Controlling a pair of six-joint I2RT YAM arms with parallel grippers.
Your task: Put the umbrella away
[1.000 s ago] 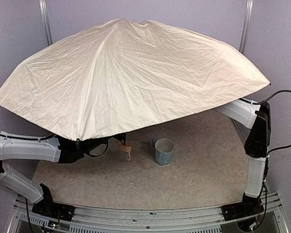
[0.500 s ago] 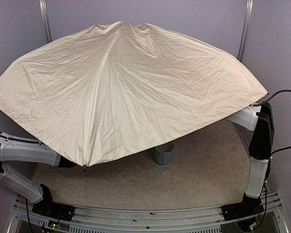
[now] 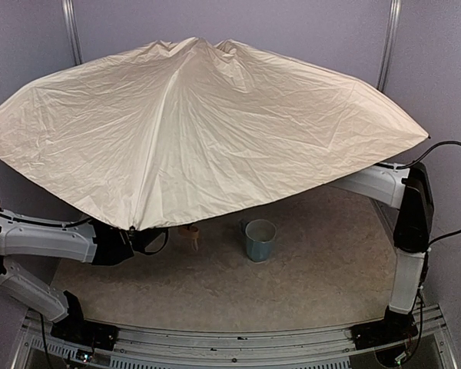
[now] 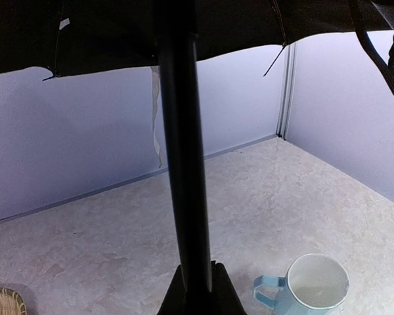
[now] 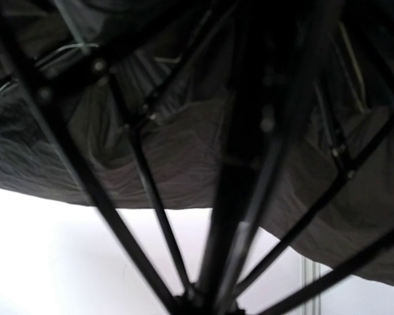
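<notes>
The umbrella (image 3: 200,131) is spread open, its cream canopy covering the back of the table. In the left wrist view my left gripper (image 4: 198,279) is shut on its black shaft (image 4: 184,164), which rises straight up to the black lining (image 4: 118,33). From above, that gripper sits under the canopy's front edge, beside the small beige handle (image 3: 190,231). My right gripper (image 5: 213,305) is hidden under the canopy from above. Its own view shows the shaft and black ribs (image 5: 144,190) fanning out from its jaws, so it is shut on the hub there.
A light-blue mug (image 3: 260,239) stands on the tabletop just right of the handle, also low right in the left wrist view as the mug (image 4: 312,285). A woven straw tray (image 4: 3,302) peeks in at lower left. Purple walls (image 3: 292,31) close the back and sides.
The canopy's front edge dipped low half a second ago, hiding the handle and left wrist, and has lifted again. The canopy's top is more puckered than one second ago.
</notes>
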